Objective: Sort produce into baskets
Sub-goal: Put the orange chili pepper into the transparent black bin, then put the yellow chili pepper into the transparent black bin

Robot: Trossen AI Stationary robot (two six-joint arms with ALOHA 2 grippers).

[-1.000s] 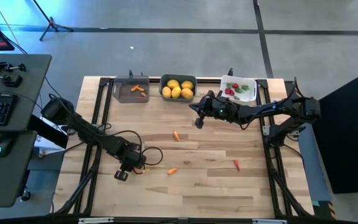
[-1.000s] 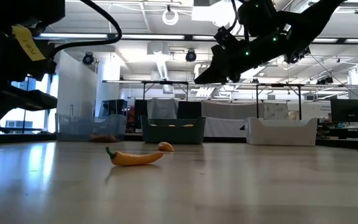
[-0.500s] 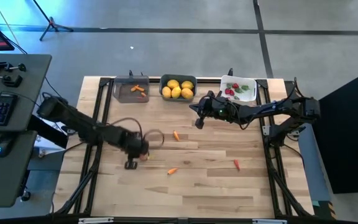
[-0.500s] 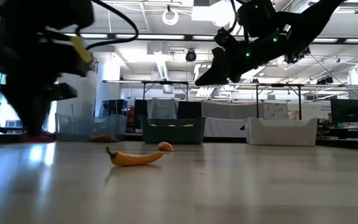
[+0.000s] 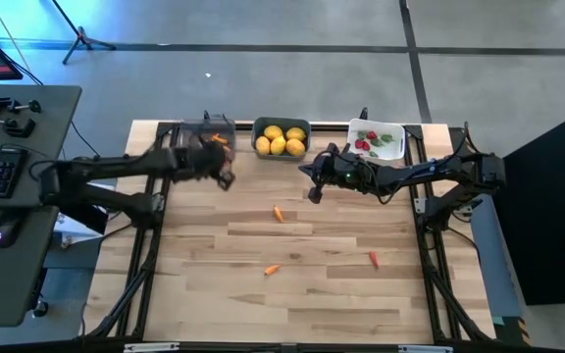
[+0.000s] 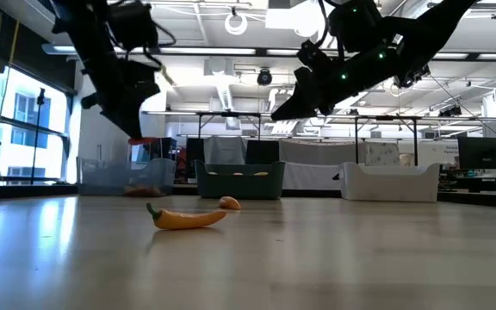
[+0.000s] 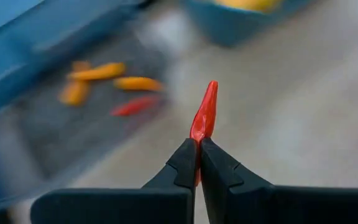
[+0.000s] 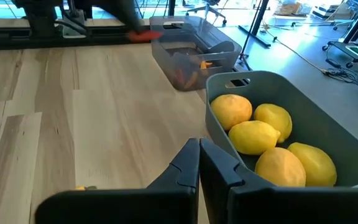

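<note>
My left gripper (image 7: 197, 163) is shut on a small red pepper-like piece (image 7: 205, 115). It hangs in the air just on the near side of the clear-grey bin (image 5: 207, 144), which holds orange carrots (image 7: 98, 72) and a red bit. In the high view the left gripper (image 5: 224, 176) is by that bin's near right corner. My right gripper (image 8: 199, 152) is shut and empty, above the table in front of the dark teal bin (image 5: 281, 139) of yellow lemons (image 8: 257, 135). The white bin (image 5: 376, 140) holds red and green bits. My left gripper pinches the red piece by one end (image 7: 197, 134) between its two fingertips. The rest of the piece sticks out past the fingertips, along the line of the fingers. The piece is lifted clear of the table.
Loose pieces lie on the table: an orange carrot (image 5: 279, 213) in the middle, another (image 5: 272, 270) nearer the front, and a red piece (image 5: 373, 259) to the right. The three bins stand in a row along the far edge.
My left gripper, shut on the red piece, has risen from the table's near left part and swung toward the far edge, up to the clear-grey bin. The red piece has gone with it, lifted clear.
</note>
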